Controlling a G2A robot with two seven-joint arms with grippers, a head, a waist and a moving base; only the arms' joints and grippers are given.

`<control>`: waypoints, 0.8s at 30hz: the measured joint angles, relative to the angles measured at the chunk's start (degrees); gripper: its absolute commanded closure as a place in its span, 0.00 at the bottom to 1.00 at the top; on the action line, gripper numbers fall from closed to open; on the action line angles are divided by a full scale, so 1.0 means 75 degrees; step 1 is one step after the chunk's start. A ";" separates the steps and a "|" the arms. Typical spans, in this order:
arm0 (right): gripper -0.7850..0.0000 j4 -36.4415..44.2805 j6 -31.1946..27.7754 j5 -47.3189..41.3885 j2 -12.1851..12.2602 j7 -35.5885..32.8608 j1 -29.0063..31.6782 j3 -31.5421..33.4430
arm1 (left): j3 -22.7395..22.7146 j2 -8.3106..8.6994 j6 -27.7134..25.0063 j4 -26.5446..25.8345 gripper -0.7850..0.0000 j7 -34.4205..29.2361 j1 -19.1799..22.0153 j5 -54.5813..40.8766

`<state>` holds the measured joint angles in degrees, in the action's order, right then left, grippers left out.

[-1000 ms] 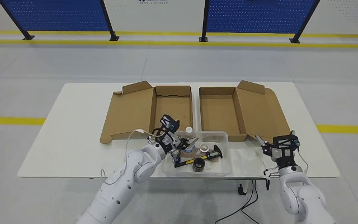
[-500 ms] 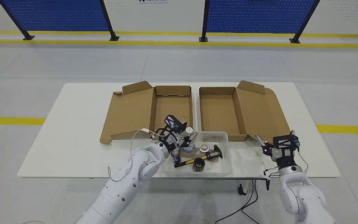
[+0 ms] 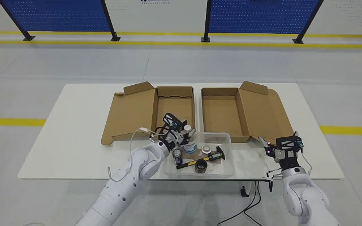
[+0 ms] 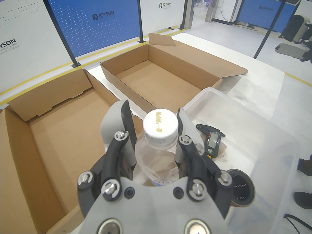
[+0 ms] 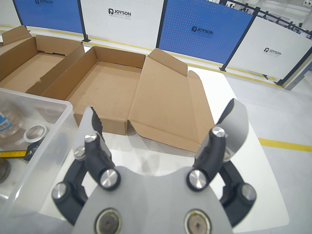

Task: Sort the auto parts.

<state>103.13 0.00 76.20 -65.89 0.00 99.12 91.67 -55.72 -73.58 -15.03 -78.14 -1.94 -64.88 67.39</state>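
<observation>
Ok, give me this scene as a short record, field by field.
left hand: closing on clear bottle, at the edge of the bin next to the left box
right hand: open, holding nothing, over the table right of the bin
boxes: left box and right box, both open
bin contents: caliper, black ring, other parts

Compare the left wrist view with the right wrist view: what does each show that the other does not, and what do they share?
Left wrist view: the left gripper, closing on a white-capped bottle; the screen of a digital caliper. Right wrist view: the right gripper, open above the table; a silver ring in the clear bin. Both: that bin, the left cardboard box and the right cardboard box.
</observation>
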 measured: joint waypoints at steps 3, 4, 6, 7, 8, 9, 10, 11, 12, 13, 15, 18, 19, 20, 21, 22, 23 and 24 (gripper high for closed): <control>0.00 0.0000 0.0000 0.0000 0.0000 0.0000 0.0000 0.0000 | -0.0044 -0.0020 0.0167 -0.0087 1.00 0.0025 -0.0015 -0.0069; 0.00 0.0000 0.0000 0.0000 0.0000 0.0000 0.0000 0.0000 | -0.0055 -0.0025 0.0169 -0.0121 1.00 0.0027 -0.0005 -0.0069; 0.00 0.0000 0.0000 0.0000 0.0000 0.0000 0.0000 0.0000 | -0.0075 -0.0027 0.0147 -0.0176 1.00 0.0055 0.0013 -0.0022; 0.00 0.0000 0.0000 0.0000 0.0000 0.0000 0.0000 0.0000 | -0.0092 -0.0028 0.0135 -0.0215 1.00 0.0082 0.0021 0.0004; 0.00 0.0000 0.0000 0.0000 0.0000 0.0000 0.0000 0.0000 | -0.0107 -0.0028 0.0126 -0.0251 1.00 0.0103 0.0027 0.0024; 0.00 0.0000 0.0000 0.0000 0.0000 0.0000 0.0000 0.0000 | -0.0126 -0.0027 0.0120 -0.0298 1.00 0.0125 0.0033 0.0047; 0.00 0.0000 0.0000 0.0000 0.0000 0.0000 0.0000 0.0000 | -0.0155 -0.0025 0.0112 -0.0389 1.00 0.0153 0.0039 0.0082; 0.00 0.0000 0.0000 0.0000 0.0000 0.0000 0.0000 0.0000 | -0.0181 -0.0021 0.0100 -0.0484 1.00 0.0169 0.0038 0.0106; 0.00 0.0000 0.0000 0.0000 0.0000 0.0000 0.0000 0.0000 | -0.0213 -0.0016 0.0079 -0.0602 1.00 0.0171 0.0033 0.0118; 0.00 0.0000 0.0000 0.0000 0.0000 0.0000 0.0000 0.0000 | -0.0265 -0.0006 0.0035 -0.0793 1.00 0.0142 0.0020 0.0119; 0.00 0.0000 0.0000 0.0000 0.0000 0.0000 0.0000 0.0000 | -0.0365 0.0014 -0.0048 -0.1158 1.00 0.0014 -0.0022 0.0077; 0.00 0.0000 0.0000 0.0000 0.0000 0.0000 0.0000 0.0000 | -0.0568 0.0064 -0.0286 -0.1926 1.00 -0.0411 -0.0164 -0.0154; 0.00 0.0000 0.0000 0.0000 0.0000 0.0000 0.0000 0.0000 | -0.0648 0.0093 -0.0446 -0.2231 1.00 -0.0631 -0.0240 -0.0219; 0.00 0.0000 0.0000 0.0000 0.0000 0.0000 0.0000 0.0000 | -0.0710 0.0115 -0.0564 -0.2448 1.00 -0.0784 -0.0303 -0.0266; 0.00 0.0000 0.0000 0.0000 0.0000 0.0000 0.0000 0.0000 | -0.0772 0.0136 -0.0674 -0.2656 1.00 -0.0923 -0.0375 -0.0321; 0.00 0.0000 0.0000 0.0000 0.0000 0.0000 0.0000 0.0000 | -0.0848 0.0163 -0.0816 -0.2912 1.00 -0.1096 -0.0476 -0.0406; 0.00 0.0000 0.0000 0.0000 0.0000 0.0000 0.0000 0.0000 | -0.0903 0.0184 -0.0921 -0.3092 1.00 -0.1217 -0.0549 -0.0447; 0.00 0.0000 0.0000 0.0000 0.0000 0.0000 0.0000 0.0000 | -0.0958 0.0207 -0.1030 -0.3259 1.00 -0.1328 -0.0616 -0.0433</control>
<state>103.13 0.00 76.20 -65.89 0.00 99.12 91.67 -62.91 -72.03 -22.76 -102.59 -11.90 -69.50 64.14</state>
